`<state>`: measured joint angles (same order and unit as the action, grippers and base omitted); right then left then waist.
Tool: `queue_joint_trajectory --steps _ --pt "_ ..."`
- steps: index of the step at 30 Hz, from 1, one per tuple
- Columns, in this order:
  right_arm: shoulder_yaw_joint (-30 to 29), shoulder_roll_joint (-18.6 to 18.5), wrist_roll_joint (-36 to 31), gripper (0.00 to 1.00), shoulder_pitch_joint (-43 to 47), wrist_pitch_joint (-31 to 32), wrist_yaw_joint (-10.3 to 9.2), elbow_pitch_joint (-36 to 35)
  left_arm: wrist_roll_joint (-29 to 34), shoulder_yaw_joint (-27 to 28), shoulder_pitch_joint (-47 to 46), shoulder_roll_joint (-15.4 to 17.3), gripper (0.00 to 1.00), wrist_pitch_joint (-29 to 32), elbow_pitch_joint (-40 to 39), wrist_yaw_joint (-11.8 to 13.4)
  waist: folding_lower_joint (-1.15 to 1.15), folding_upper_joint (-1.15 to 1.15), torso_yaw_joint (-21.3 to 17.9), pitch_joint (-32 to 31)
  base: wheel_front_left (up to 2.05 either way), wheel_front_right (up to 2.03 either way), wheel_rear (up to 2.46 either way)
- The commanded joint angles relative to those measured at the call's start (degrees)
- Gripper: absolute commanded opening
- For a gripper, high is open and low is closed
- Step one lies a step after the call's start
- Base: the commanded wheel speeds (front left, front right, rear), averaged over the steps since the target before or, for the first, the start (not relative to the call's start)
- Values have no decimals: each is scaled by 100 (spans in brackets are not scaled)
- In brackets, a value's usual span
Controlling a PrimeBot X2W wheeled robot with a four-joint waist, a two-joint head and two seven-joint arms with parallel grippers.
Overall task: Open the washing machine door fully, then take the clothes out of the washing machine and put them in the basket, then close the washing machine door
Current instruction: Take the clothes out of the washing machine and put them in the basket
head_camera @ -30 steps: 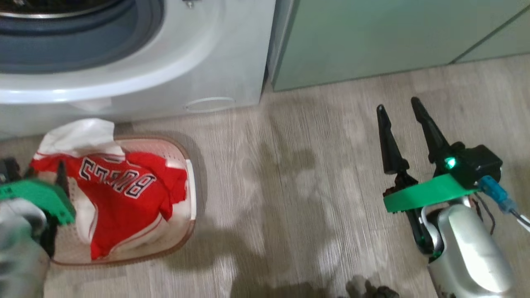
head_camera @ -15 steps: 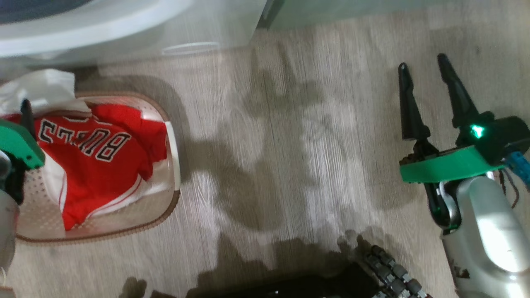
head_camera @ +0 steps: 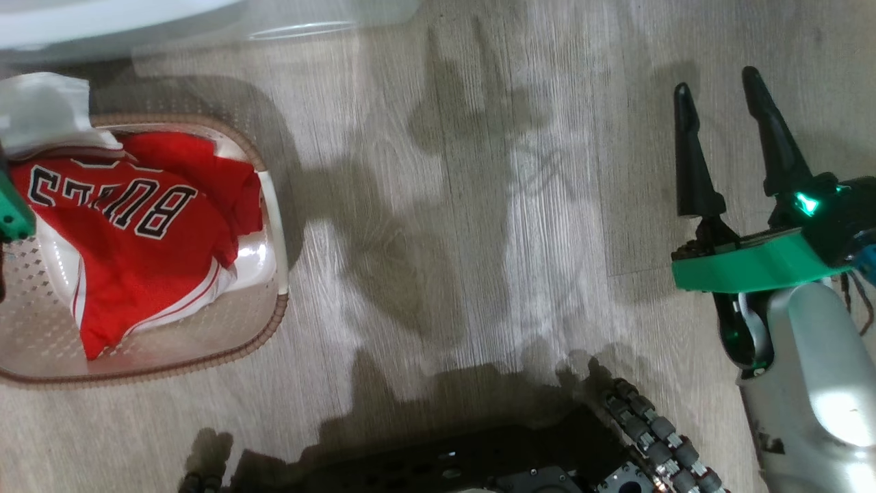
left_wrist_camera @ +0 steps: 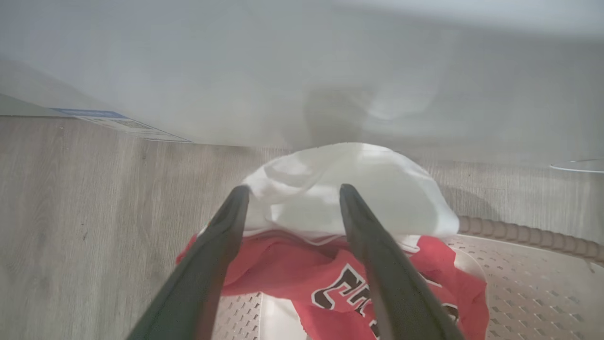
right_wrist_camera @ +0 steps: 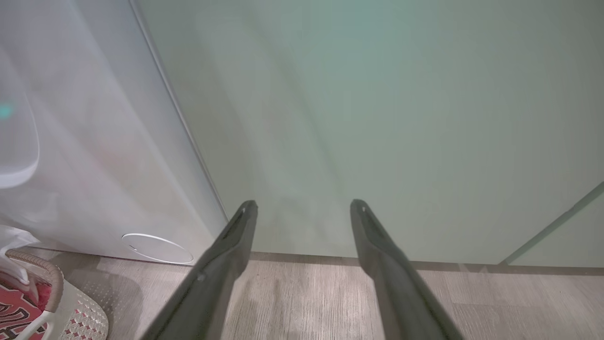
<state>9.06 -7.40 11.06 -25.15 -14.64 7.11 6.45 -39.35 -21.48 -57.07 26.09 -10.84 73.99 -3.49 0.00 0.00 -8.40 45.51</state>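
The clothes point(head_camera: 137, 260), a red garment with white panels and dark lettering, lie in the cream basket point(head_camera: 274, 322) on the floor at the left; a white part hangs over the far rim. My left gripper point(left_wrist_camera: 293, 191) hovers open just above the clothes point(left_wrist_camera: 377, 264), holding nothing. Its green wrist mount point(head_camera: 10, 205) shows at the left edge. My right gripper point(head_camera: 718, 82) stands open and empty over bare floor at the right. The washing machine point(head_camera: 102, 20) shows its white lower front at the top; its door is out of view.
In the right wrist view the open right gripper point(right_wrist_camera: 304, 205) faces a pale green cabinet point(right_wrist_camera: 377, 118), with the washing machine point(right_wrist_camera: 94, 141) to its left. Wood-look floor lies between basket and right arm. My dark base point(head_camera: 479, 459) sits at the bottom edge.
The head camera has tilted down: the washing machine slid up, the cabinets slid out of the picture and my base came in at the bottom. Both grippers stay open; the clothes lie unmoved.
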Motion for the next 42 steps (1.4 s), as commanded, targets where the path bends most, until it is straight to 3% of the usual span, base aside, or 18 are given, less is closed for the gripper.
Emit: queue_joint_trajectory --steps 1,13,16,17,18,29,42 --pt "63 -67 -59 100 144 -36 37 -188 21 77 -34 393 100 -16 -7 61 0 0 -5 29 0 0 0" --pt "70 -120 -93 100 146 -36 37 -302 86 -63 -241 626 100 271 -4 82 0 0 -54 342 0 0 0" --pt "80 -119 -94 100 140 -36 37 -318 42 -37 -251 695 39 301 -4 82 0 0 -96 404 0 0 0" --pt "81 -122 -95 100 140 -36 37 -320 27 -25 -247 717 10 300 -4 98 0 0 -109 416 0 0 0" --pt "79 -127 -95 100 140 -36 37 -324 15 -24 -238 729 0 335 -4 94 0 0 -119 424 0 0 0" --pt "32 -95 -105 100 68 -36 37 -291 -48 -78 -135 686 0 315 -4 -99 0 0 -89 307 0 0 0" --pt "173 -2 43 100 60 -36 37 10 -155 -346 653 160 0 295 -4 -377 0 0 -5 -665 0 0 0"
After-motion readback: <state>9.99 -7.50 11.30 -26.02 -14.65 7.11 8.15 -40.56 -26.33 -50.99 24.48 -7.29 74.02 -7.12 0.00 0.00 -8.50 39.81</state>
